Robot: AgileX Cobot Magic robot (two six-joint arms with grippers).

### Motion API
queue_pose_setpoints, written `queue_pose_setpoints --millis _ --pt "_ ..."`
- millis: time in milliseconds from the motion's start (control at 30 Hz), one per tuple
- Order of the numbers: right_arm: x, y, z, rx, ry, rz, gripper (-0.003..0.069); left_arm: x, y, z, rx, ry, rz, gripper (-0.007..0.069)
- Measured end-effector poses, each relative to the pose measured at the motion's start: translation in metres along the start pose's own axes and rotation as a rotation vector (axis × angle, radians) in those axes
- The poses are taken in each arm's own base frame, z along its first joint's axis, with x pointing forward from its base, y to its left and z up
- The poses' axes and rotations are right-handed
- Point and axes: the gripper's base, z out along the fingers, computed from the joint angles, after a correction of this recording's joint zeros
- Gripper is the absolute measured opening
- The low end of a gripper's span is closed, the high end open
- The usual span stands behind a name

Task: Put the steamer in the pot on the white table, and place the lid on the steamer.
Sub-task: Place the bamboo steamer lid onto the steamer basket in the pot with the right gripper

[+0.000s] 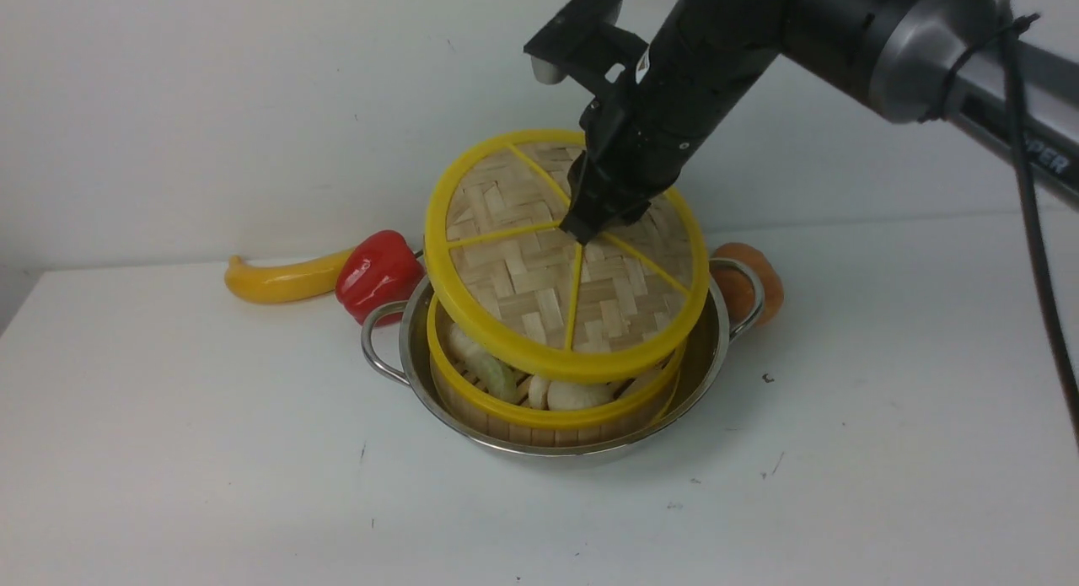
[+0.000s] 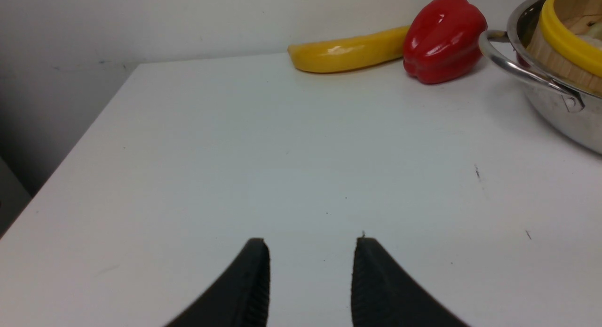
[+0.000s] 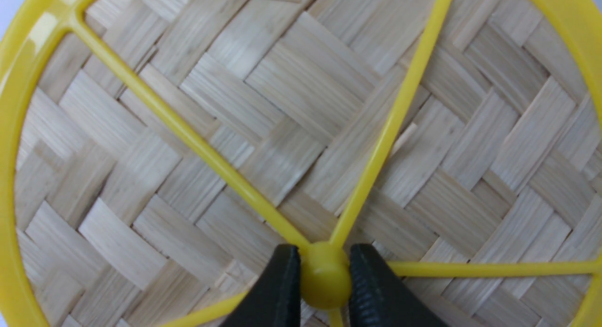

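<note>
The steel pot [image 1: 708, 358] stands mid-table on the white table [image 1: 211, 468], and the yellow-rimmed steamer [image 1: 539, 416] sits inside it with pale food in it. Above the steamer the woven lid [image 1: 539, 291] hangs tilted, its near edge low over the steamer's rim. My right gripper [image 1: 582, 230] is shut on the lid's yellow centre knob [image 3: 325, 275], both black fingers [image 3: 282, 289] pressed to its sides. My left gripper [image 2: 311, 244] hovers open over bare table, left of the pot [image 2: 559, 115] and steamer [image 2: 564, 40]; that arm is out of the front view.
A red bell pepper [image 1: 378, 274] and a yellow banana-like vegetable [image 1: 282, 281] lie just behind the pot's left handle [image 1: 375, 341]. An orange-brown round item [image 1: 754, 281] sits behind the right handle. The table's left edge [image 2: 70, 157] drops off beside my left gripper.
</note>
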Motion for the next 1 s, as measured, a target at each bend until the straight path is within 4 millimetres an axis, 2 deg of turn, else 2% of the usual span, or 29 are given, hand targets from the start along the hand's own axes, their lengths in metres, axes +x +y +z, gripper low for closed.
queue_pose_setpoints --millis 100,200,433,833,1000 --pt "0.004 -0.001 0.018 -0.016 0.033 0.004 0.0144 0.000 0.000 0.000 0.000 0.000 0.000 0.0241" --pt "0.007 -0.001 0.027 -0.025 0.051 0.004 0.0144 0.000 0.000 0.000 0.000 0.000 0.000 0.0241" --pt "0.005 -0.002 0.026 -0.021 0.034 0.007 0.0144 0.000 0.000 0.000 0.000 0.000 0.000 0.0241" --pt "0.007 -0.001 0.045 -0.050 0.027 0.018 0.0144 0.000 0.000 0.000 0.000 0.000 0.000 0.0241" --pt "0.003 -0.002 0.041 -0.044 0.011 0.014 0.0144 0.000 0.000 0.000 0.000 0.000 0.000 0.0241"
